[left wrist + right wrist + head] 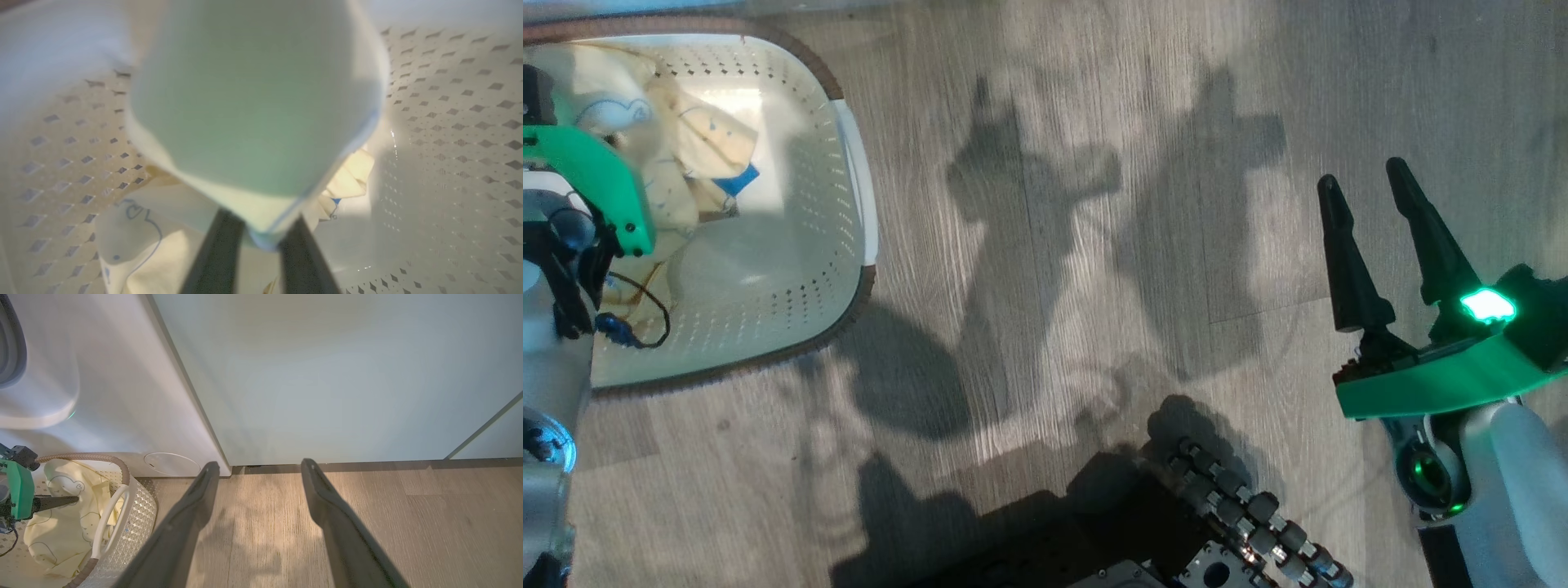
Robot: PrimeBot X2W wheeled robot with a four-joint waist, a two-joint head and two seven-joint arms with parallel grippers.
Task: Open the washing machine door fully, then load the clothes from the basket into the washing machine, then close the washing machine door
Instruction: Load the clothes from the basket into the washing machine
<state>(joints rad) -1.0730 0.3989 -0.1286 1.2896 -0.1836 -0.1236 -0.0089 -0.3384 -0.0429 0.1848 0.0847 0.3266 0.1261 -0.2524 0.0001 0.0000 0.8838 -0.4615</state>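
Note:
The cream basket [849, 204] stands on the floor at the upper left, holding pale yellow clothes [698, 139] and a small blue piece [739, 178]. My left gripper [261, 230] reaches down into it. Its two dark fingers are drawn close on a fold of the yellow clothes [253, 122], which bulges up towards the camera. My right gripper [1362, 175] hangs open over bare floor to the right, nothing between its fingers. The white washing machine [122, 396] rises behind the basket [135, 510]. The washing machine door is only partly in view.
A pale-green cabinet door [327, 375] stands right of the washer, facing my right gripper [259, 465]. Wood floor [1094, 245] stretches between basket and right arm. My dark base with its cable chain [1241, 506] sits at the bottom middle.

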